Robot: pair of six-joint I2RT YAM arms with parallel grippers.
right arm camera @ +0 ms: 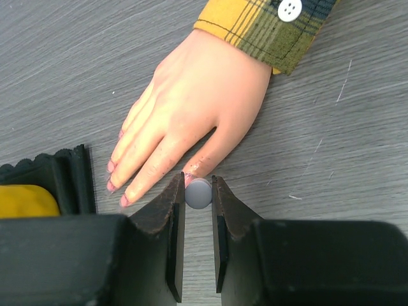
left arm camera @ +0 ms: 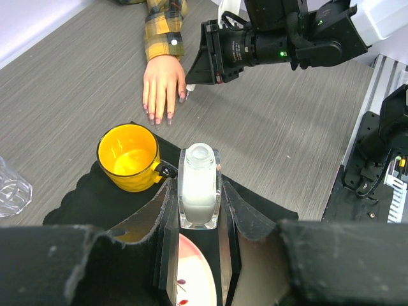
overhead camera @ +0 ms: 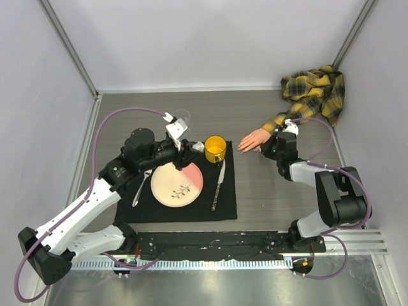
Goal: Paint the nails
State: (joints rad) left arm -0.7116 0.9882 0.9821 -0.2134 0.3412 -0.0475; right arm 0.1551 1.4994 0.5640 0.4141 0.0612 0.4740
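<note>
The pale peach mannequin hand (overhead camera: 254, 140) with its yellow-and-black plaid sleeve (overhead camera: 275, 121) lies flat on the grey table. Its nails (right arm camera: 111, 167) are pinkish at the fingertips. My right gripper (right arm camera: 198, 199) is shut on a grey round brush cap (right arm camera: 198, 192) held right at the thumb tip (right arm camera: 193, 169). It sits just right of the hand in the top view (overhead camera: 268, 149). My left gripper (left arm camera: 199, 210) is shut on a clear uncapped bottle (left arm camera: 199, 185) of white polish, held upright above the black mat near the plate.
A yellow mug (overhead camera: 215, 149), a pink-and-cream plate (overhead camera: 176, 184), a knife (overhead camera: 219, 185) and a fork (overhead camera: 141, 188) rest on the black mat (overhead camera: 226, 207). A clear glass (overhead camera: 182, 121) stands behind the left gripper. The plaid shirt (overhead camera: 315, 89) is heaped at the back right.
</note>
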